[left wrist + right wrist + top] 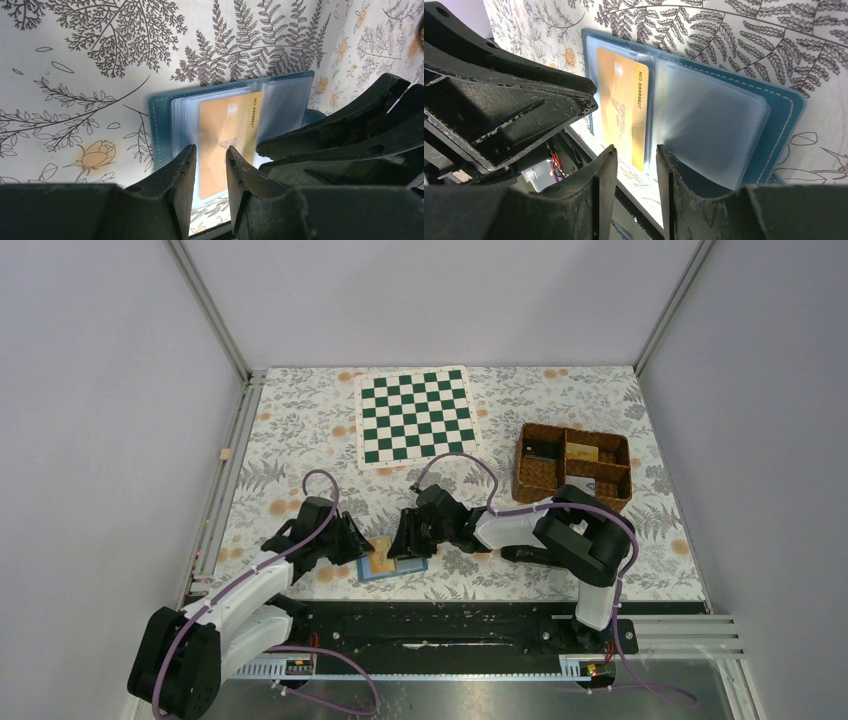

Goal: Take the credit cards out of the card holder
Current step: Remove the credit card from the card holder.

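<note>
The blue card holder [410, 567] lies open near the table's front edge, with clear pockets on both leaves [159, 125] [781, 125]. A tan-gold credit card [381, 558] [225, 120] [621, 100] sticks partway out of a left-leaf pocket toward the near edge. My left gripper [368, 548] [210, 152] has its jaws a narrow gap apart over the card's face; the card is wider than the gap, and I cannot tell whether the tips touch it. My right gripper [408, 545] [635, 150] is open over the holder's fold, one finger in front of the right leaf's pockets.
A green-and-white chequered board [418, 416] lies at the back. A brown wicker basket [574, 480] with compartments stands at the right, a tan flat piece [583, 452] inside it. A black rail [440, 625] runs along the near edge just below the holder.
</note>
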Robot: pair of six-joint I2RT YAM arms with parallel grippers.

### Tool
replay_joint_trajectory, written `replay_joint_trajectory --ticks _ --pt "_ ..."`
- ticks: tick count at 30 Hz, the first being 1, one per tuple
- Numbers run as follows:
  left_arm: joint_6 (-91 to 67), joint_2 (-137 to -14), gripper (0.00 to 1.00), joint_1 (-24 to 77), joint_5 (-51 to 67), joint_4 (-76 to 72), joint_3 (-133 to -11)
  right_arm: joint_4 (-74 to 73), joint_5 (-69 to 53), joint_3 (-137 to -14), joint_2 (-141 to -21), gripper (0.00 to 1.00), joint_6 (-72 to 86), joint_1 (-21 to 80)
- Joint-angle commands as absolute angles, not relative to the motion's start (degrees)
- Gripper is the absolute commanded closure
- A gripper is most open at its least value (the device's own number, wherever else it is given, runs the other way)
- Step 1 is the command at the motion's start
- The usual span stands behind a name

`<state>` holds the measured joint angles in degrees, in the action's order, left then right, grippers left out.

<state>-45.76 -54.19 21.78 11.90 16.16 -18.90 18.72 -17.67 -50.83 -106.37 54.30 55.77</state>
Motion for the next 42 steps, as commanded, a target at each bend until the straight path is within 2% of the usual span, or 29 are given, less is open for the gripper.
replay_joint_trajectory --ticks 1,8,18,20,24,26,39,42 --pt "-45.8 -54.7 0.71 21.6 11.2 14.5 -17.8 18.8 -16.4 -52.1 -107.6 0.58 54.0 56.3" --pt "-46.1 -55.6 0.70 21.6 12.2 13.4 -17.2 20.0 -16.7 -52.5 -108.1 0.58 55.4 56.5" --pt "-46.7 -54.9 0.70 21.6 12.8 12.7 -15.9 31.5 -20.0 -49.8 -110.4 0.60 60.6 56.3" --pt "-46.7 -54.8 0.70 21.6 12.9 12.7 -15.9 31.6 -19.7 -49.5 -110.2 0.65 60.6 56.3" --pt "-46.6 -54.7 0.70 21.6 12.7 12.6 -15.9 31.8 -18.7 -47.8 -108.8 0.91 60.5 55.8" --pt "-46.6 -54.8 0.70 21.6 12.5 12.5 -15.8 31.8 -18.4 -46.6 -107.5 1.00 60.1 55.3" --pt "-46.4 -54.9 0.70 21.6 12.8 12.2 -16.3 30.5 -22.0 -38.6 -97.4 1.00 53.8 48.9" --pt "-46.4 -53.5 0.66 21.6 14.3 12.2 -17.2 27.6 -23.9 -37.1 -93.7 1.00 50.6 46.7"
